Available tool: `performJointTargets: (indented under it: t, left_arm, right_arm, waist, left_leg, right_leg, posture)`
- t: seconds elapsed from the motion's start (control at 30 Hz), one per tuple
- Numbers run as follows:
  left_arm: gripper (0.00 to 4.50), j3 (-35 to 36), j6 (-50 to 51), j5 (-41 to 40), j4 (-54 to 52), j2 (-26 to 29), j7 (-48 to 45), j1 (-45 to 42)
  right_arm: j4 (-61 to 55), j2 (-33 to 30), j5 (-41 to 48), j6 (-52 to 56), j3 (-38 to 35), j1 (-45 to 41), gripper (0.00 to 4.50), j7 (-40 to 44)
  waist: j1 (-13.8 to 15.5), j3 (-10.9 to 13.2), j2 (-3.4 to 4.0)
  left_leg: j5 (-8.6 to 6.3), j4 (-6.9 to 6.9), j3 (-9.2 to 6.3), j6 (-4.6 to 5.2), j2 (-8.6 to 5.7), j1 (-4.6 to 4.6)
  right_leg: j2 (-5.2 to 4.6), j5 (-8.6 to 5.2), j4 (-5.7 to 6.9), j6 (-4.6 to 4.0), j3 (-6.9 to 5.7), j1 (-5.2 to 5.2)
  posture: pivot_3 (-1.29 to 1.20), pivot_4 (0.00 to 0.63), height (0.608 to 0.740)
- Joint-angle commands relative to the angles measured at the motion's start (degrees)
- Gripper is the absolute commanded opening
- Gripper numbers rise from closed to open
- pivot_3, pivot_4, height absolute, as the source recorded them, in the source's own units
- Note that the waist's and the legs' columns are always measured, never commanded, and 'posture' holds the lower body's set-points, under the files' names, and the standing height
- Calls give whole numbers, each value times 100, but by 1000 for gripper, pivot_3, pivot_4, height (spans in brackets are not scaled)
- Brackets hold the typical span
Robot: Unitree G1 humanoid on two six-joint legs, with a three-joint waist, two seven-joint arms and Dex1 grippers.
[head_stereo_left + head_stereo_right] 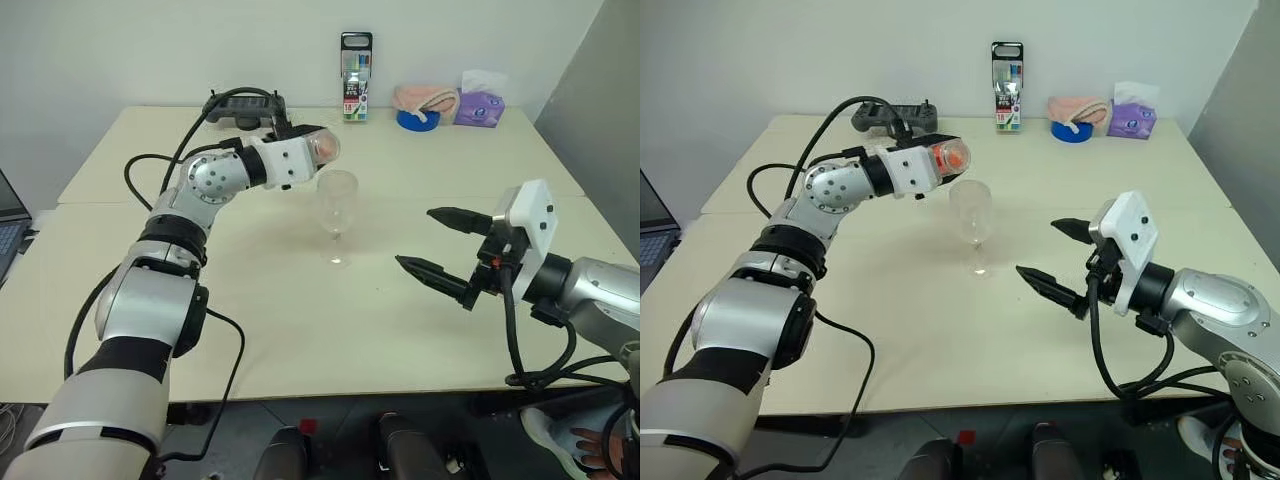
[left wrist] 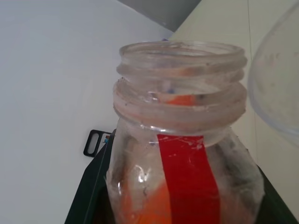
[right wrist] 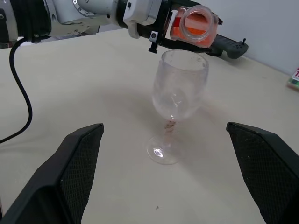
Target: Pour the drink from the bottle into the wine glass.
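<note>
My left gripper (image 1: 308, 152) is shut on the bottle (image 1: 326, 147), a small clear bottle with a red strip (image 2: 189, 177). The bottle lies tipped on its side, and its uncapped mouth (image 3: 198, 21) hangs just above the rim of the wine glass. The orange-red drink (image 2: 140, 205) sits inside the bottle. The wine glass (image 1: 336, 205) stands upright mid-table, its bowl (image 3: 180, 86) looking empty, with a reddish tint at the stem. My right gripper (image 1: 414, 236) is open, level, to the right of the glass and apart from it.
Along the table's far edge stand a black controller (image 1: 243, 105), a tall marker pack (image 1: 356, 77), a blue tape roll (image 1: 417, 119), a pink cloth (image 1: 425, 97) and a purple tissue pack (image 1: 480, 105). A laptop (image 1: 8, 215) shows at the left edge.
</note>
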Motion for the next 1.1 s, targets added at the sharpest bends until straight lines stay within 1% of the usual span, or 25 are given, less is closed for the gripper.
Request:
performJointTargets:
  t: [0.03,0.13,0.23,0.53,1.1]
  left_arm:
    - [1734,-114,-278,250,-55,133,418,-337]
    - [1734,-277,-386,529,-46,190,743,-373]
    - [1733,-427,-433,782,-28,251,1072,-416]
    - [1712,-786,-515,1335,-11,378,1802,-553]
    - [1712,-1240,-552,1994,41,478,2799,-869]
  right_arm:
    - [118,-23,-449,-37,100,-155,4500,-418]
    - [311,37,-747,-37,230,-215,4500,-647]
    - [381,77,-890,-59,308,-231,4500,-691]
    - [324,166,-976,-72,416,-263,4500,-568]
    - [296,120,-1030,-73,450,-238,4500,-515]
  waist:
    - [1,0,0]
    - [4,0,0]
    - [4,0,0]
    - [5,0,0]
    - [6,0,0]
  left_leg:
    - [-1,9,-1,1,0,-4]
    - [-2,37,-2,3,-2,-19]
    - [-2,46,1,3,-4,-20]
    - [-2,46,0,3,-3,-21]
    - [-2,46,1,3,-4,-21]
  right_leg:
    - [0,2,0,3,-1,0]
    - [0,9,-1,15,0,0]
    - [-1,13,-1,22,5,0]
    - [-1,14,0,22,4,0]
    - [-1,14,1,22,4,0]
  posture:
    - [0,150,740]
    - [0,150,740]
    - [0,150,740]
    - [0,150,740]
    - [0,150,740]
